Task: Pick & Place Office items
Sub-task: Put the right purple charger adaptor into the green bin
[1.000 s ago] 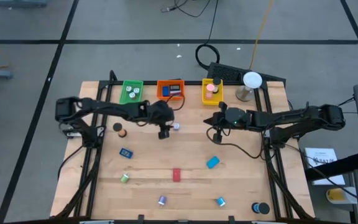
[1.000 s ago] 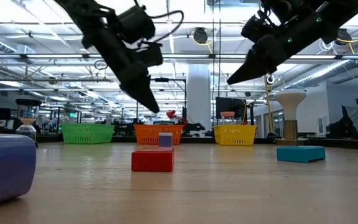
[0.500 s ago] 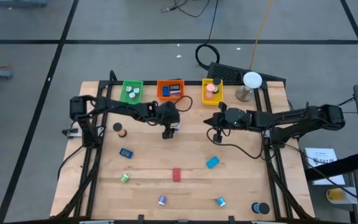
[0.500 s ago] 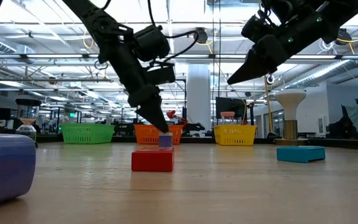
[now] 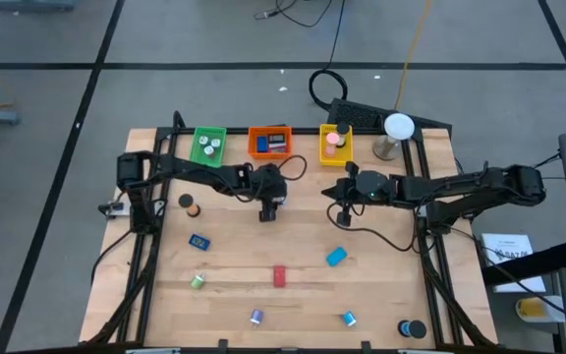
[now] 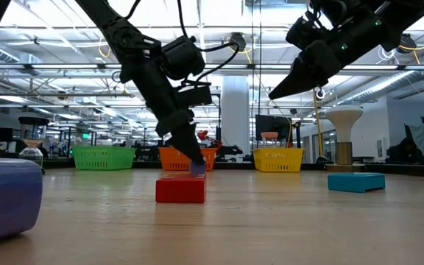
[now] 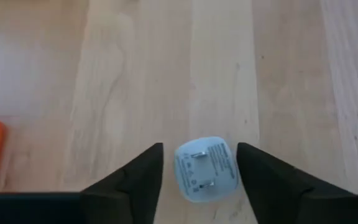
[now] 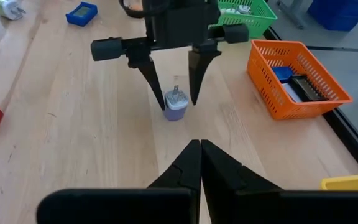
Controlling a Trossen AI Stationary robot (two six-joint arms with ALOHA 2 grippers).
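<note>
The left pincer (image 8: 173,84) stands apart, straddling a small charger plug (image 7: 205,169). Grasping step, I'd say; next it must close, then lift.

a large open robotics lab or industrial hall: exposed ceiling trusses (image 6: 65,70) with strip lighting, grey floor marked with black tape lines (image 5: 57,128), cables (image 5: 327,84) trailing on it, and a wooden workbench (image 5: 263,295) on a metal frame.

Item count, table top

Three trays stood in a row: one green tray (image 5: 207,145), one orange tray (image 5: 269,142), one yellow tray (image 5: 334,145). One white flared cap on a stand (image 5: 397,129). Two robot arms. One red block (image 5: 279,276).
</note>
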